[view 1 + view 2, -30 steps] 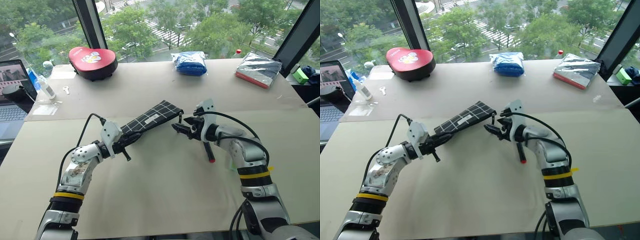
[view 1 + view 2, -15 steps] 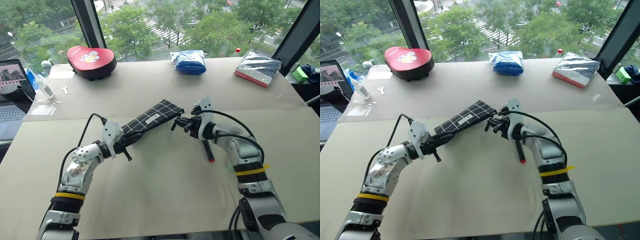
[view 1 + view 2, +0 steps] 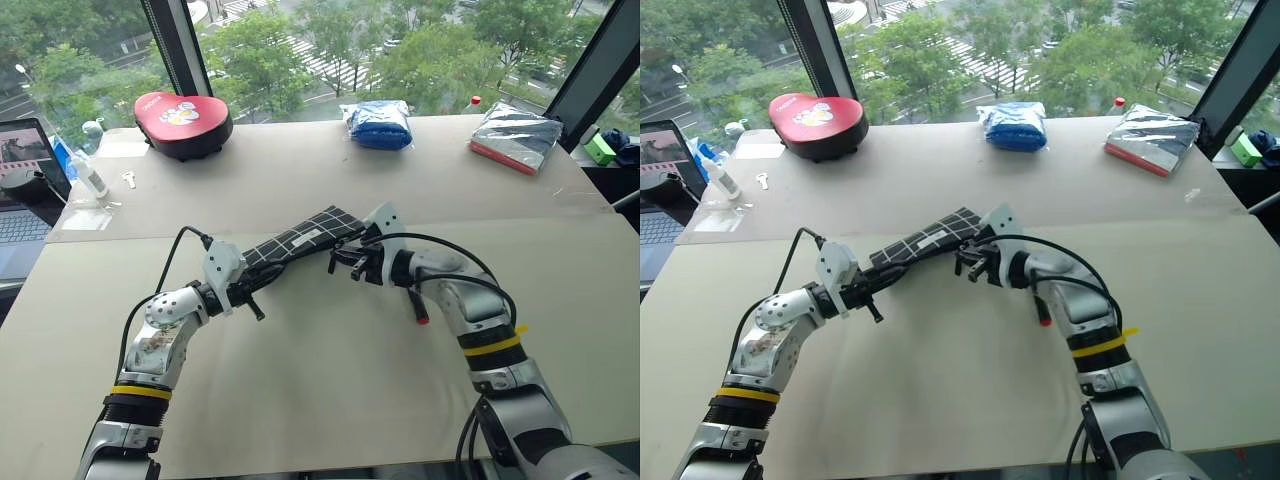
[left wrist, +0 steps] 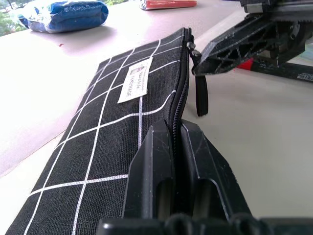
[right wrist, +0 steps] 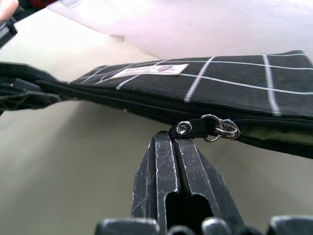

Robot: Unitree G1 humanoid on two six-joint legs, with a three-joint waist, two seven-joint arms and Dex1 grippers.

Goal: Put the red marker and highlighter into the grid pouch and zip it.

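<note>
Fabric, soft and light, the grid pouch (image 3: 300,240) is held off the table (image 3: 330,390) at its near end, pinched by the left pincer (image 4: 173,147). The right pincer (image 5: 176,147) is pressed together on the pull strap (image 4: 201,95), probably the best hold for zipping.

Beige table (image 3: 330,400) sitting against big windows (image 3: 290,40) with dark frames (image 3: 180,45), daylight coming in, green trees and a street showing outside; laptop (image 3: 25,175) standing open at the table's left edge, 2 table sections meeting along 1 seam
</note>
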